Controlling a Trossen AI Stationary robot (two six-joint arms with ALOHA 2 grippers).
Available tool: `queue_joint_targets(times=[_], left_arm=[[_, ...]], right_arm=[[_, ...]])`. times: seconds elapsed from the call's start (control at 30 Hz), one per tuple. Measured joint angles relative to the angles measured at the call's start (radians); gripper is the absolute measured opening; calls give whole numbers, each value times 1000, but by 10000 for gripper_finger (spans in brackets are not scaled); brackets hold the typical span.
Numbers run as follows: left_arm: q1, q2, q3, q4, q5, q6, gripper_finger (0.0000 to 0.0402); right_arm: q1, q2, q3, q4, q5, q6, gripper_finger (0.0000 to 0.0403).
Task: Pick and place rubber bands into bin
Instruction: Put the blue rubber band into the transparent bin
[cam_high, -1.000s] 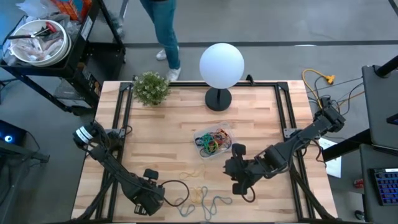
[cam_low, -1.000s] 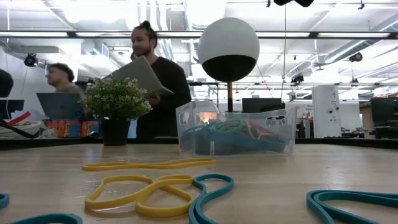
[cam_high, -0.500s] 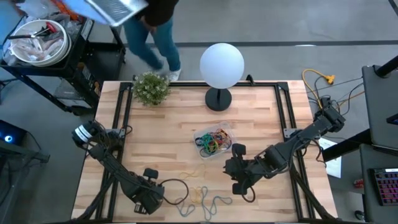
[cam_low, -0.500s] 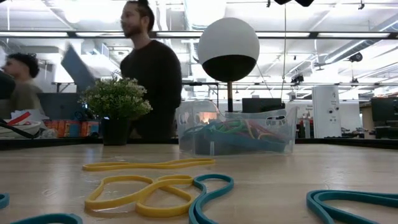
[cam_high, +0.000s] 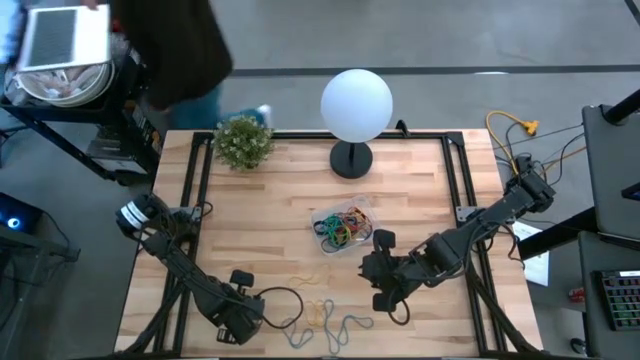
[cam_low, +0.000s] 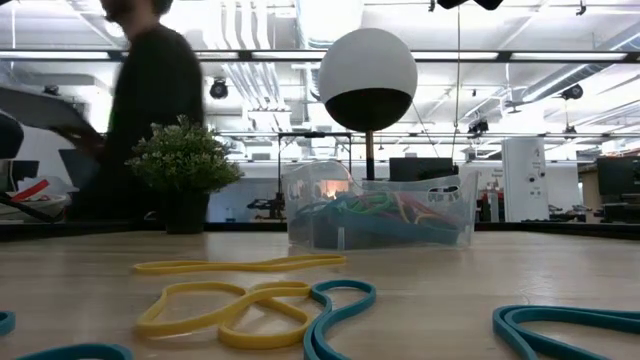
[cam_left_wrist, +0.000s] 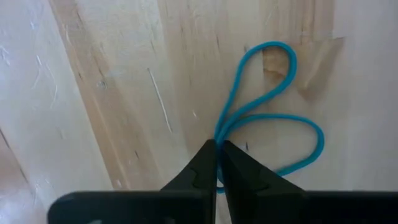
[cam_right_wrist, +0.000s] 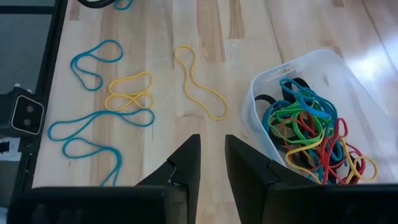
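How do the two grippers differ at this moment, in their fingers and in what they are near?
1. The left gripper has its fingers shut on a blue rubber band; the right gripper has a gap between its fingers and holds nothing.
2. The left gripper is at the table's near edge, by the loose bands; the right gripper is beside the bin, which already holds many bands.

Only the left one is low over the wooden table.

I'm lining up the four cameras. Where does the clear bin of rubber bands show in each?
High view: bin at table centre, below the globe lamp.
Low view: bin mid-picture, under the lamp.
Left wrist view: not in it.
Right wrist view: bin at right edge.
Shared landmark: the lamp, high and low views only.
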Motion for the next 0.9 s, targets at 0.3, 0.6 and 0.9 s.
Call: queue_joint_targets(times=[0.3, 0.6, 0.9], left_arm=[[10, -54, 37, -6, -98, -25, 0], [50, -121, 106, -5, -301, -22, 0], [138, -159, 161, 38, -487, 80, 0]], right_arm=[[0, 0, 0, -1, 0, 0, 64], [15, 0, -2, -5, -2, 0, 62], [46, 0, -15, -8, -3, 21, 58]])
